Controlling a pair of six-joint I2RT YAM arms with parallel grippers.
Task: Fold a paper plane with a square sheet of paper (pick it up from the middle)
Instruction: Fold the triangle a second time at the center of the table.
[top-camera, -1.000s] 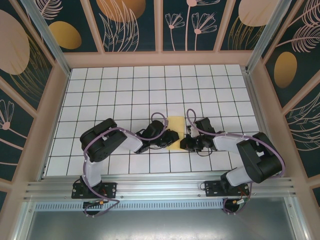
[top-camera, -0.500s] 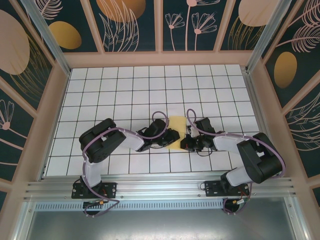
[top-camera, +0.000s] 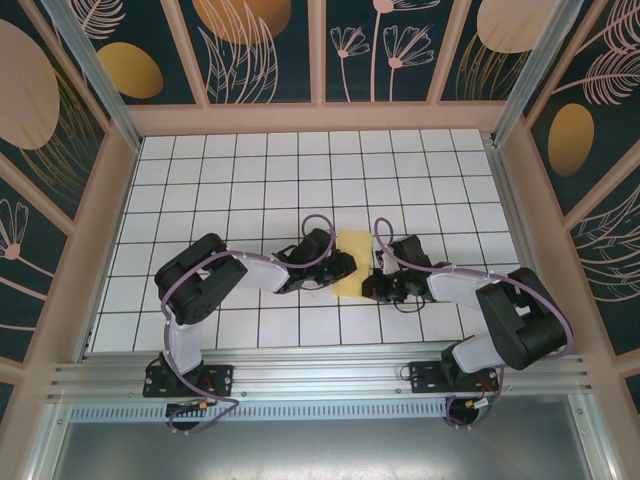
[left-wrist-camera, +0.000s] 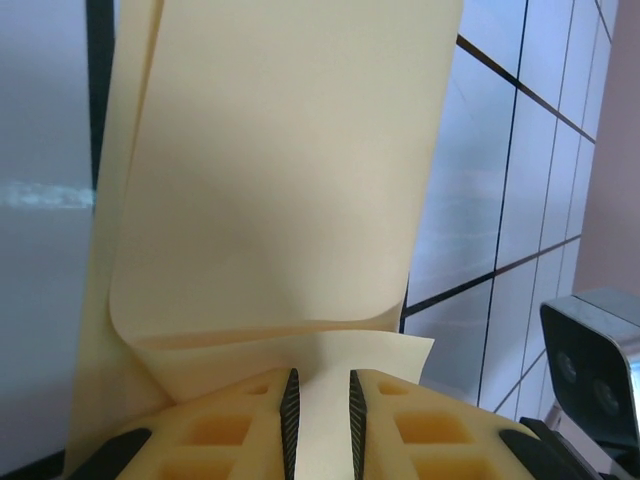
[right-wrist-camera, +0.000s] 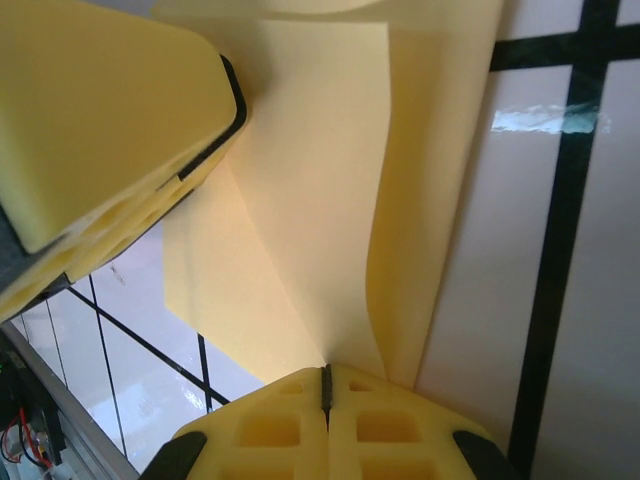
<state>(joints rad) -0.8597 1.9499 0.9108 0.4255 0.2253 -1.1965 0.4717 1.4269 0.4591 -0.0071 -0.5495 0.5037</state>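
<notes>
Overhead view spans the table (top-camera: 200, 190); wrist views share close-up paper (left-wrist-camera: 280, 180).

The square sheet of paper (left-wrist-camera: 270, 190) I hold looks thin, matt and smooth, pale yellow, curling softly without creasing sharply. My fingers (right-wrist-camera: 110, 130) are yellow plastic, slightly grainy, honeycombed with moulded pockets and edged in black rubber. The table (top-camera: 250, 170) beneath is glossy white tile, mirroring light between dark lines.
</notes>
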